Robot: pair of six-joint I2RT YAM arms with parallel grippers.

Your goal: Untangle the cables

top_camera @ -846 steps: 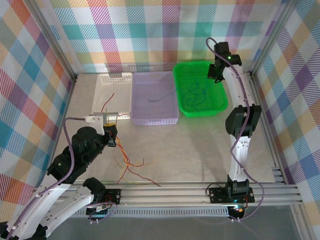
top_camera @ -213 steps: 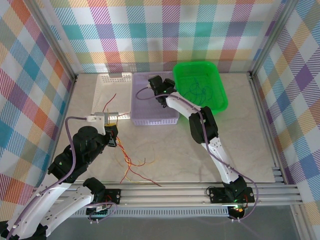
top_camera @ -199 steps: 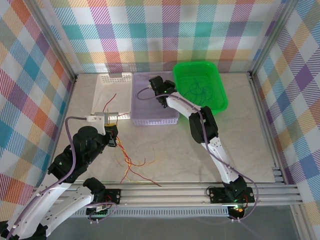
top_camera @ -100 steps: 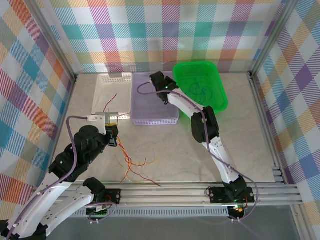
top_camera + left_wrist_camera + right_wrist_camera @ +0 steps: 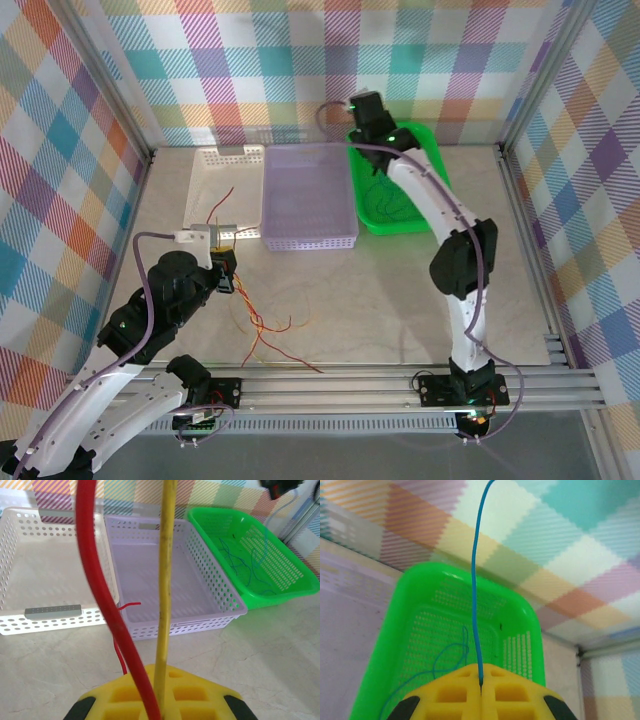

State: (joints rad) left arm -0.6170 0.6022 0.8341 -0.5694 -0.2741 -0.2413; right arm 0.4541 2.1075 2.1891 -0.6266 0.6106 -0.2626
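Note:
My left gripper [image 5: 159, 682] is shut on a red cable [image 5: 100, 595] and a yellow cable [image 5: 164, 580], which rise side by side from its yellow pads. From above, this gripper [image 5: 224, 275] hangs over the left of the table, with a red and orange tangle [image 5: 265, 335] trailing onto the marble below it. My right gripper [image 5: 481, 680] is shut on a thin blue cable [image 5: 476, 580] that stands straight up from the closed pads. It hovers [image 5: 362, 108] over the back left corner of the green basket [image 5: 437, 195], where more blue cables [image 5: 250, 560] lie.
A white basket [image 5: 205, 165] at the back left is empty. A lilac basket [image 5: 310, 238] stands between it and the green one. Aluminium rails run along the front edge [image 5: 380, 385], and checked walls close in the sides.
My right gripper has shut on the blue cable in the lilac basket, then risen and swung right to the green basket's back corner. The left arm has stayed put.

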